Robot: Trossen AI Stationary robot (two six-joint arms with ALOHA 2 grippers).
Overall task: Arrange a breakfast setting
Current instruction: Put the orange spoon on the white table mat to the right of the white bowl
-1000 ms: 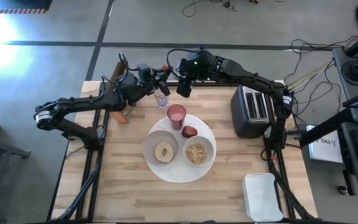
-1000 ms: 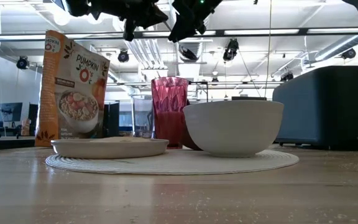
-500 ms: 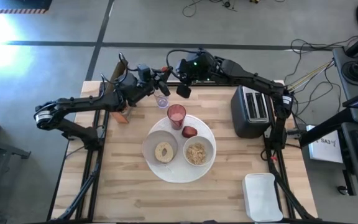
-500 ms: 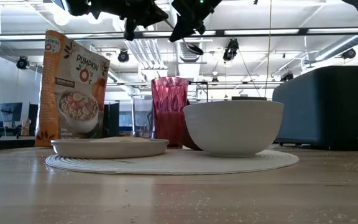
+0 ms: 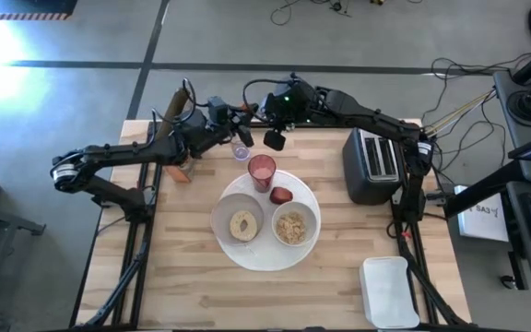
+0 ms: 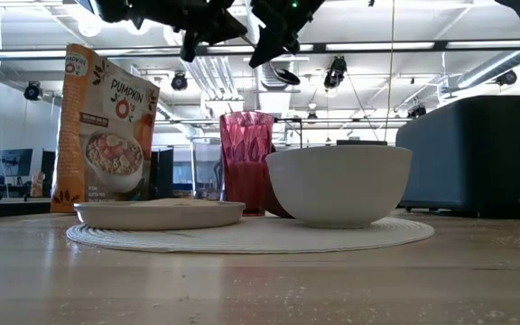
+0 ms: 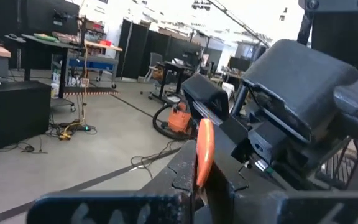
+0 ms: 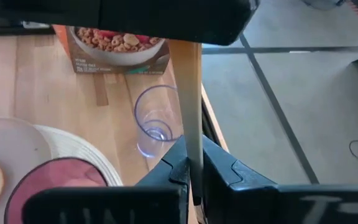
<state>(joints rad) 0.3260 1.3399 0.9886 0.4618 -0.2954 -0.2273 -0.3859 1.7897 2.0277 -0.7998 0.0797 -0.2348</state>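
Left end effector [image 5: 238, 117] and right end effector [image 5: 252, 115] both clamped on orange-handled spoon [image 7: 203, 154] above tabletop's [image 5: 192, 277] far edge, plate [image 5: 265, 260] with bowls mid-tabletop, pink tumbler [image 5: 262, 171] at plate's far rim

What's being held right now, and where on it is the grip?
The orange-handled spoon, by its handle. The left gripper and the right gripper are both shut on the handle, and the spoon's bowl is free.

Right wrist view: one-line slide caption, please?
Right hand shut on the spoon handle above a clear cup and cereal box.
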